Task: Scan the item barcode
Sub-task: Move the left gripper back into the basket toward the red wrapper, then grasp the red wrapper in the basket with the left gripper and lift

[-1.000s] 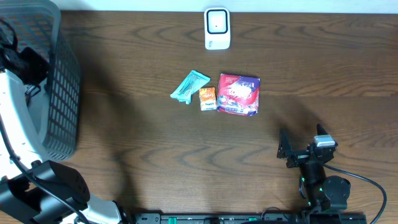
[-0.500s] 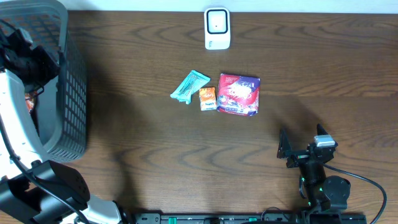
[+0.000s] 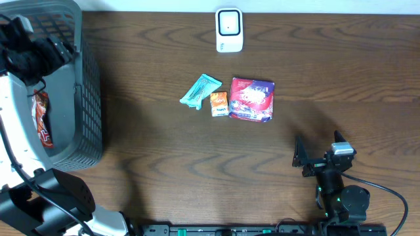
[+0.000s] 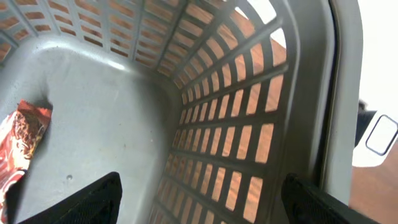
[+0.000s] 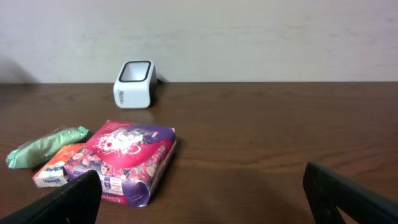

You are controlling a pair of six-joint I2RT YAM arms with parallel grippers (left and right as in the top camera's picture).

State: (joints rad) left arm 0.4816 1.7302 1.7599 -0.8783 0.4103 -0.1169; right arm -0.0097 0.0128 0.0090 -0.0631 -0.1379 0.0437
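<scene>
- Grey plastic basket stands at the left edge of the desk. A red packet lies loose on its floor, so this is probably where scanned goods go.
- The left pincer hangs inside the basket, jaws wide apart, gripping nothing.
- A teal packet, an orange box and a purple bag lie together mid-desk, short of the white scanner. They are likely awaiting their turn.
- The right pincer sits low at the near right, spread and empty, facing that cluster.
</scene>
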